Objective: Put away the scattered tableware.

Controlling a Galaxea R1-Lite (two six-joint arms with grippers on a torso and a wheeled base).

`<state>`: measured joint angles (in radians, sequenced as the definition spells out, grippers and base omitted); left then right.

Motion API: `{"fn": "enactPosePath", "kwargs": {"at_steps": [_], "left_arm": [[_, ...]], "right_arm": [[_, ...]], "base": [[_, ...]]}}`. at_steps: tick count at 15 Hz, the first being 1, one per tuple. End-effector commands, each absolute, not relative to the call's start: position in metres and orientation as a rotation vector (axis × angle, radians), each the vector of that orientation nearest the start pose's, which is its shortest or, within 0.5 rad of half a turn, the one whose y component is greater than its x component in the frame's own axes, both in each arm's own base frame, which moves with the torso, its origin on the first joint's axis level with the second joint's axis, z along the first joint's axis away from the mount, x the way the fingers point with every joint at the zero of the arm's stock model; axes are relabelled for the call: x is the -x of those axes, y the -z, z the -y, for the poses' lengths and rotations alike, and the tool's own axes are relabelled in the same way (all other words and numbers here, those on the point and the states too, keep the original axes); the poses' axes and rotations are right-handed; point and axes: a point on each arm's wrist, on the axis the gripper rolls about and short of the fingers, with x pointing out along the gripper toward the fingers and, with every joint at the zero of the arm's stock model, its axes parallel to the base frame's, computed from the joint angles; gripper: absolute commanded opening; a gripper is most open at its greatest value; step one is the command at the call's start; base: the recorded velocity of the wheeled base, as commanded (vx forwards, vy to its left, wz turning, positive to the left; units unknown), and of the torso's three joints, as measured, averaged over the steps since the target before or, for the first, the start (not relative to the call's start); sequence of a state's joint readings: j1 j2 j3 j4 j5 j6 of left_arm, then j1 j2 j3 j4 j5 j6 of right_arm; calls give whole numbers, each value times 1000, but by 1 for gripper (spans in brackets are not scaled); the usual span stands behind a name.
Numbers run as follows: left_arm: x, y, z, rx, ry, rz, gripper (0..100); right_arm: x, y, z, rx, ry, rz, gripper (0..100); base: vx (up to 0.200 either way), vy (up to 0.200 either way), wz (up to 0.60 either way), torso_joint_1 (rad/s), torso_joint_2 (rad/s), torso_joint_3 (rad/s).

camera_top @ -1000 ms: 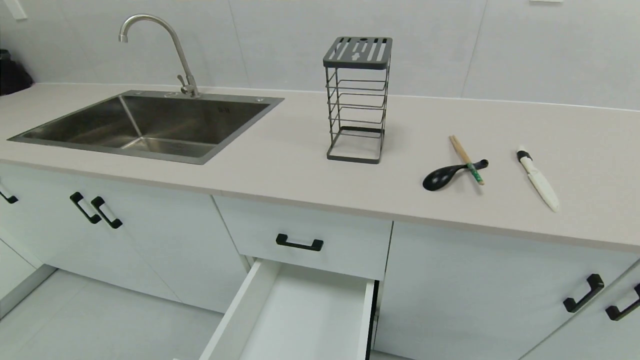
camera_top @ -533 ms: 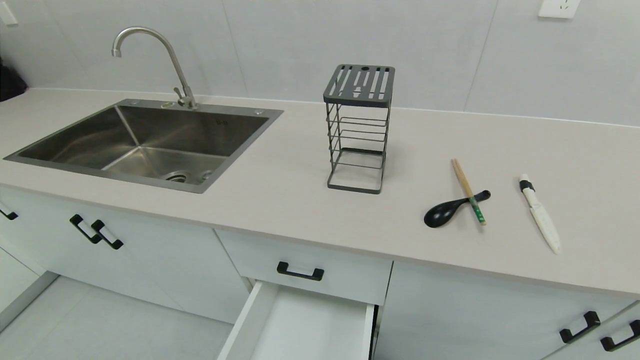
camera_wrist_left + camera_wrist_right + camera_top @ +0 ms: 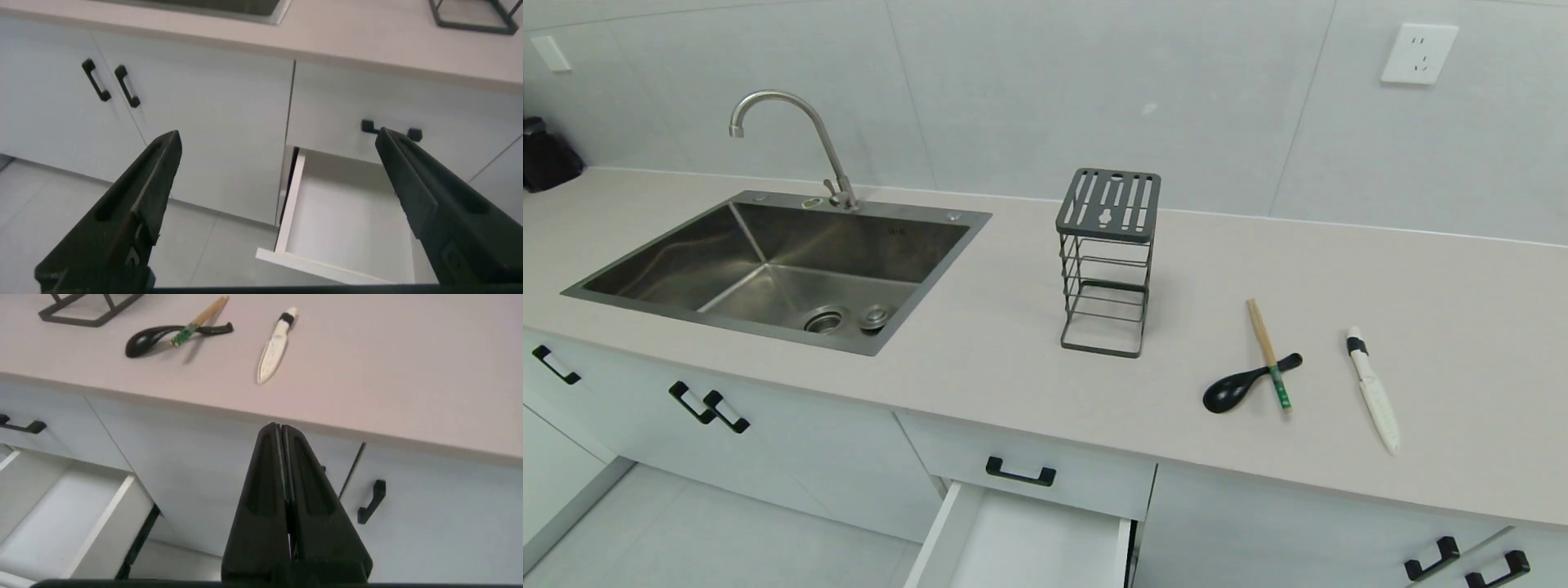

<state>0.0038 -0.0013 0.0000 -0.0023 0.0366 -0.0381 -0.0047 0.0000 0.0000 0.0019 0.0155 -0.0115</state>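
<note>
On the pale beige countertop (image 3: 980,343), right of the dark wire cutlery rack (image 3: 1107,261), the glossy black spoon (image 3: 1237,389) lies with the green-tipped wooden chopsticks (image 3: 1266,347) across its handle. The white sheathed knife (image 3: 1374,402) lies near. Below, the white drawer (image 3: 1021,547) stands open. The left gripper (image 3: 278,139) is spread wide; the right gripper (image 3: 282,437) is clenched, empty.

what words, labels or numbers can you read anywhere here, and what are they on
No text here reads as words or numbers.
sink: a small dark mark on the rear inner wall, too small and blurred to read.
chopsticks: a green band at one end, no print legible on it.
knife: no print visible.
wall socket: no print visible.
</note>
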Motion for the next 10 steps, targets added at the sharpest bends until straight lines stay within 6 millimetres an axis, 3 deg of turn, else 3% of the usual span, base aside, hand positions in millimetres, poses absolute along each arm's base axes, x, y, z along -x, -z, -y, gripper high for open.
{"fn": "enactPosePath", "kwargs": {"at_steps": [1, 5, 6, 10], "left_arm": [[23, -76, -1, 38, -41, 4, 100], [23, -76, -1, 38, -41, 4, 100], [23, -76, -1, 38, -40, 4, 100], [23, -76, -1, 38, -41, 4, 100]], "right_arm": [[23, -75, 0, 11, -11, -3, 0], [23, -75, 0, 11, -9, -3, 0], [23, -75, 0, 8, -9, -3, 100], [23, -75, 0, 6, -8, -3, 100]], "base": [[0, 0, 0, 295, -583, -295], [0, 0, 0, 96, -189, -91], [0, 0, 0, 0, 0, 0], [0, 0, 0, 0, 0, 0]]}}
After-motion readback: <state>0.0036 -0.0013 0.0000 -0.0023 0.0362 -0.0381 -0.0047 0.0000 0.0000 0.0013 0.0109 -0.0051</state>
